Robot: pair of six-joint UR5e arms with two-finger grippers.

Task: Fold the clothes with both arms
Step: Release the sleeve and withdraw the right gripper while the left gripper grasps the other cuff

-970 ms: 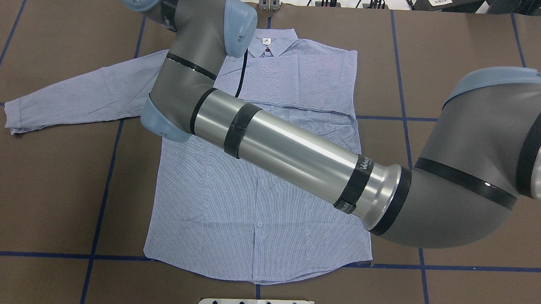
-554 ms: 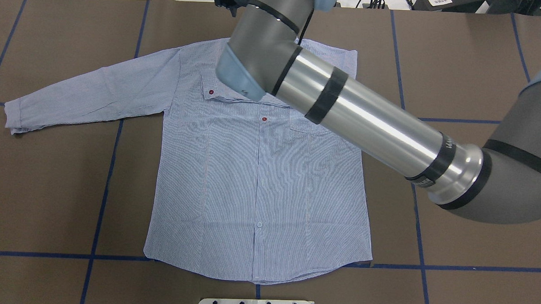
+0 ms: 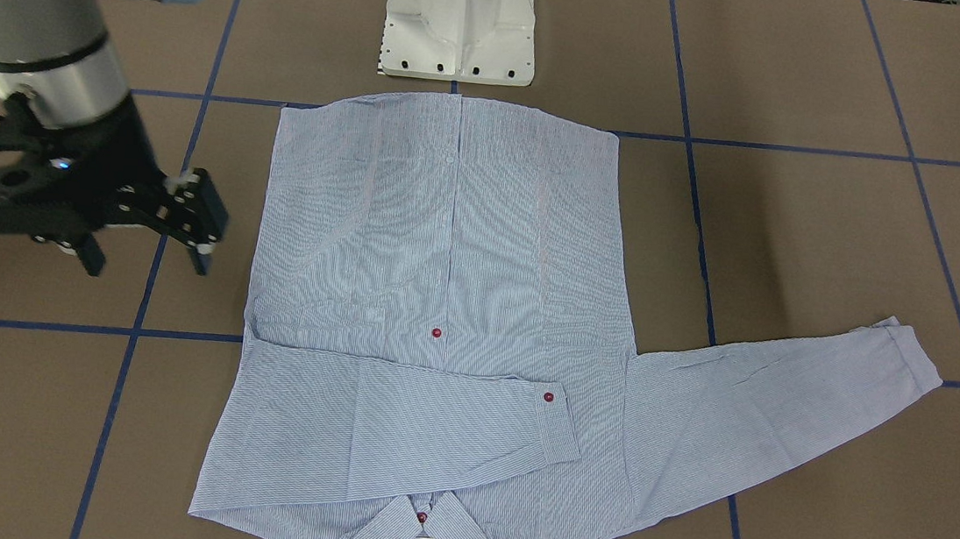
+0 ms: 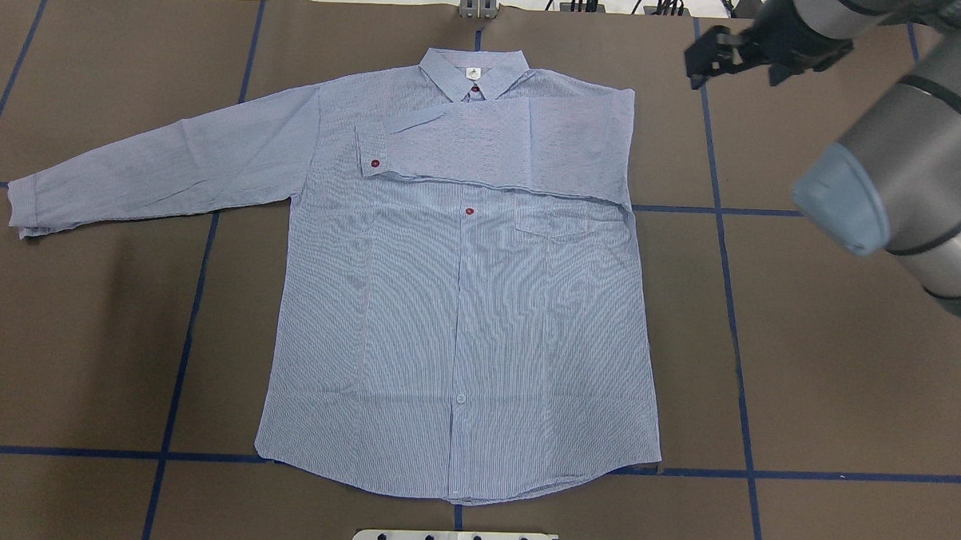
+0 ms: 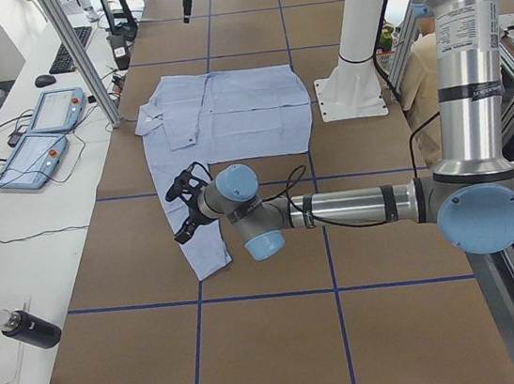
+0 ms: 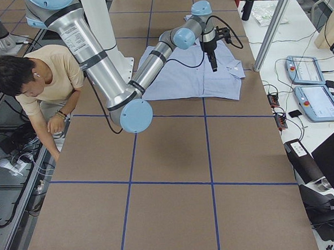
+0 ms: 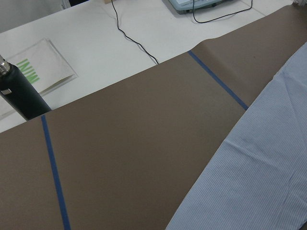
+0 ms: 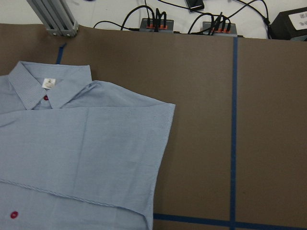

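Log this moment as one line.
shirt: flat | right sleeve: across chest | left sleeve: spread | right gripper: open, off shirt | left gripper: open, near left cuff

Pale blue striped shirt (image 4: 463, 317) lies flat, front up, buttoned — one sleeve (image 4: 469, 146) folded across the chest, other sleeve (image 4: 156, 167) stretched sideways. Right arm (image 4: 907, 181) hangs beside the folded shoulder, left arm (image 5: 354, 206) near the outstretched cuff.
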